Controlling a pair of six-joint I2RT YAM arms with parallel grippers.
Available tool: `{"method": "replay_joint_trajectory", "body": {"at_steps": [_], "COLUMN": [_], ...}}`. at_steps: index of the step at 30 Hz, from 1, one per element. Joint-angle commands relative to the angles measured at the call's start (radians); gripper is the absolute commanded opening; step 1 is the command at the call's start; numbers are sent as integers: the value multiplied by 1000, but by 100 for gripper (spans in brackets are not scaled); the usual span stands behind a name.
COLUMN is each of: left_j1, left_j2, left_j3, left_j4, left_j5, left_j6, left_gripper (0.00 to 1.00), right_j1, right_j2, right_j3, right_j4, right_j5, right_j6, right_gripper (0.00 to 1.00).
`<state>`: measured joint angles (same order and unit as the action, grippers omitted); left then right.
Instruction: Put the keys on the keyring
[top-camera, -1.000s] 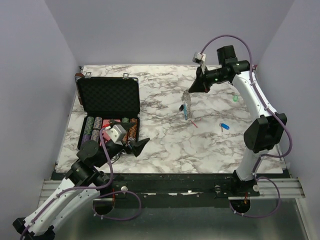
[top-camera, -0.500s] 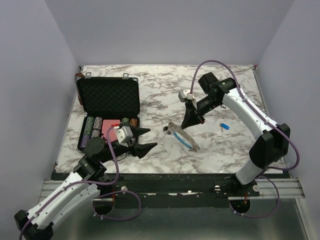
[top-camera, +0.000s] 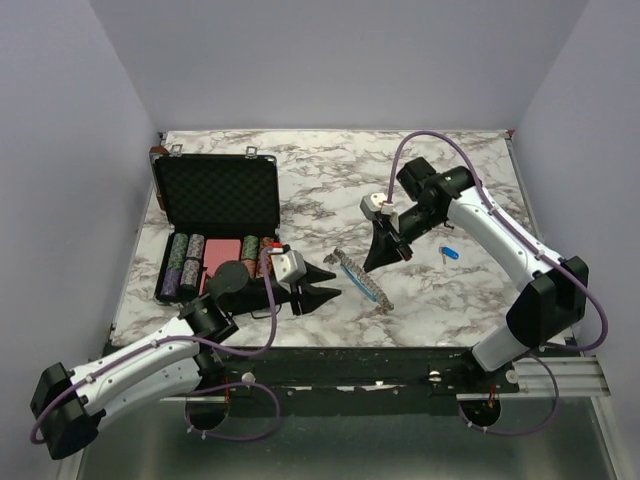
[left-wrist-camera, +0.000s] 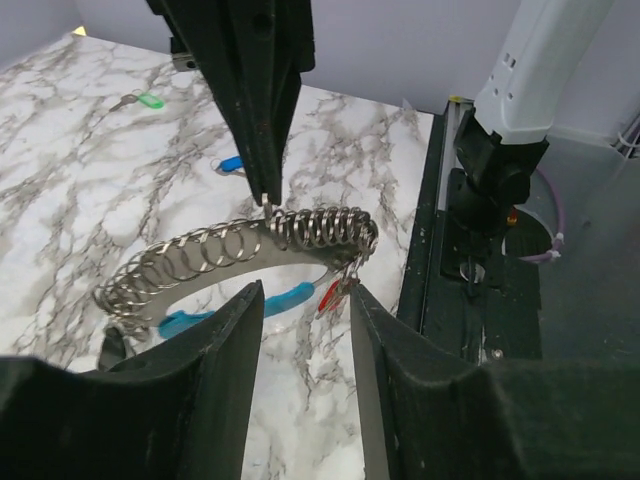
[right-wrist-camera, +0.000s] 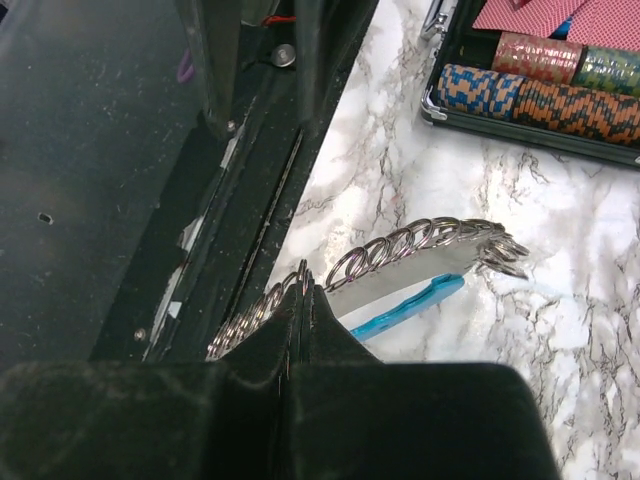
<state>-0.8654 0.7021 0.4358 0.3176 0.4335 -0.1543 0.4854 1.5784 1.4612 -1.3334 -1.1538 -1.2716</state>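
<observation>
1. The right gripper (left-wrist-camera: 268, 192) has its fingers pressed together on a coil near the middle of the keyring (left-wrist-camera: 300, 232). The chain therefore arches clear of the marble table (top-camera: 320, 165) rather than lying flat, which offers its loops to a second grip.
2. The left gripper (top-camera: 334, 282) sits just beside the keyring's near end. Its fingers are apart with nothing between them, apparently lined up to take the chain.
3. A red key (left-wrist-camera: 336, 290) hangs at the keyring's end, beside its light-blue section (left-wrist-camera: 240, 306). It looks already threaded, though the join is too small to confirm.
4. The blue key (left-wrist-camera: 232, 163) lies on the table beyond the keyring, and the green key (left-wrist-camera: 150, 100) lies farther beyond. Both are loose, so I judge they are yet to go on.
5. The black case (top-camera: 215, 190) stands open, well apart from the keyring on the left arm's side, out of the way.
</observation>
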Motion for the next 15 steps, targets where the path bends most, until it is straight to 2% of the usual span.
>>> {"method": "replay_joint_trajectory", "body": {"at_steps": [1,10,15], "left_j1": [-72,-149,-162], "left_j2": [68,168,215], "left_j3": [50,98,130], "left_j4": [47,63,67], "left_j5": [-105,-248,-263], "left_j6": [47,131,150], "left_gripper": [46,31,31], "right_j1": [7,7,7], "right_j2": [-35,-43,-44], "right_j3": [-21,-36,-41], "right_j4": [-7,2,7], "right_j5": [-73,-83,-87], "right_j6": [-20,-15,-15], "right_gripper": [0,0,0]}}
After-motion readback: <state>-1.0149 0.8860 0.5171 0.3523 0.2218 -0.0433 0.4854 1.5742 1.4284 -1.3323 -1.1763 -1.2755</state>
